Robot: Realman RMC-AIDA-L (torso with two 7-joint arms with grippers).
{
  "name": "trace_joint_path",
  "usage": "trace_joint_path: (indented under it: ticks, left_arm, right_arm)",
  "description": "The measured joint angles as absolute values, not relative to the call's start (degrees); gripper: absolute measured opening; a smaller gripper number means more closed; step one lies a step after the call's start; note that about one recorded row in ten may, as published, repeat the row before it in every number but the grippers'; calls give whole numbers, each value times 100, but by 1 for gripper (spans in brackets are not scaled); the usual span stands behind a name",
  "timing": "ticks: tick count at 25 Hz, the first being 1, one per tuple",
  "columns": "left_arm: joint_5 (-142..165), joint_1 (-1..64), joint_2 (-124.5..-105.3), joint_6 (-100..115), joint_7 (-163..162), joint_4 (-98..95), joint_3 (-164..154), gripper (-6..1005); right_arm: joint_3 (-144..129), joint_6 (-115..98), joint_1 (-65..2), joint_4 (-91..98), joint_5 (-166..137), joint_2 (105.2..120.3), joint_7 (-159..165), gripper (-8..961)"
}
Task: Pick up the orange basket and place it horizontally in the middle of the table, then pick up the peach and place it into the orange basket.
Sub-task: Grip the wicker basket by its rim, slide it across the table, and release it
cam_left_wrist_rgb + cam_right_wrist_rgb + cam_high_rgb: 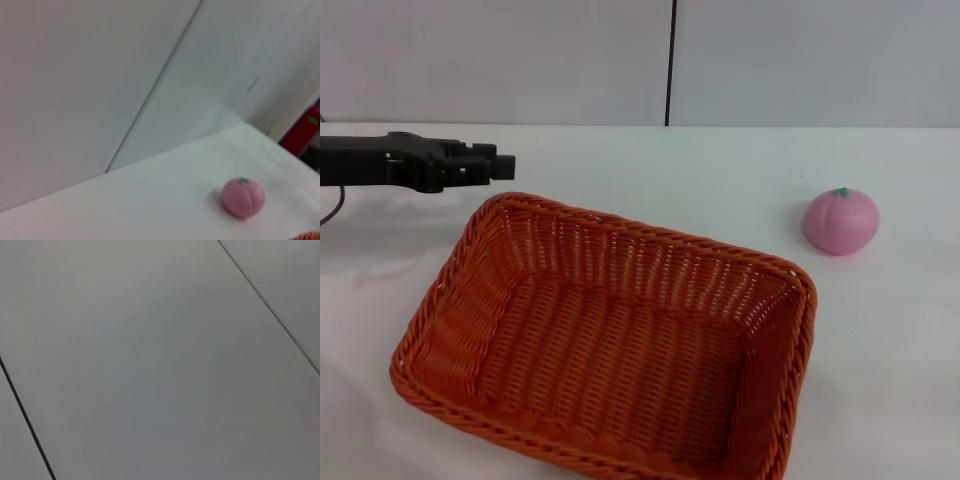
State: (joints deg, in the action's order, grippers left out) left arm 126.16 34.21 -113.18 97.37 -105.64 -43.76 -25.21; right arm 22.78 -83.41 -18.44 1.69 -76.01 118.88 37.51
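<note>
The orange basket [610,350] lies empty on the white table [740,170], low in the head view and slightly skewed, its long side running left to right. To its right, apart from it, the pink peach [840,220] rests on the table. My left gripper [503,164] hovers just beyond the basket's far left corner, holding nothing and not touching the rim. The left wrist view shows the peach [243,198] on the table [150,200] and a sliver of the basket's rim [307,236]. My right gripper is out of view.
A grey panelled wall [670,60] with a dark vertical seam runs behind the table. Something red [305,132] stands beyond the table's far end in the left wrist view. The right wrist view holds only wall panels [160,360].
</note>
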Motion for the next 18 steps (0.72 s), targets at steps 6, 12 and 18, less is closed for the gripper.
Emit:
trace_joint_path:
  ticks: [6, 12, 18]
  left_arm:
    - [12667, 3475, -11363, 9584, -10580, -4663, -3170, 441]
    - [12906, 3472, -11379, 9281, -10616, -4681, -3336, 441]
    - [13191, 3414, -11432, 9106, -10647, -4661, -3366, 440]
  right_arm:
    - [2274, -8341, -1744, 55, -7603, 11895, 3753, 537]
    - [2229, -8341, -1728, 43, -7603, 11892, 3763, 537]
    - [2138, -8341, -1729, 43, -7603, 11891, 3808, 537]
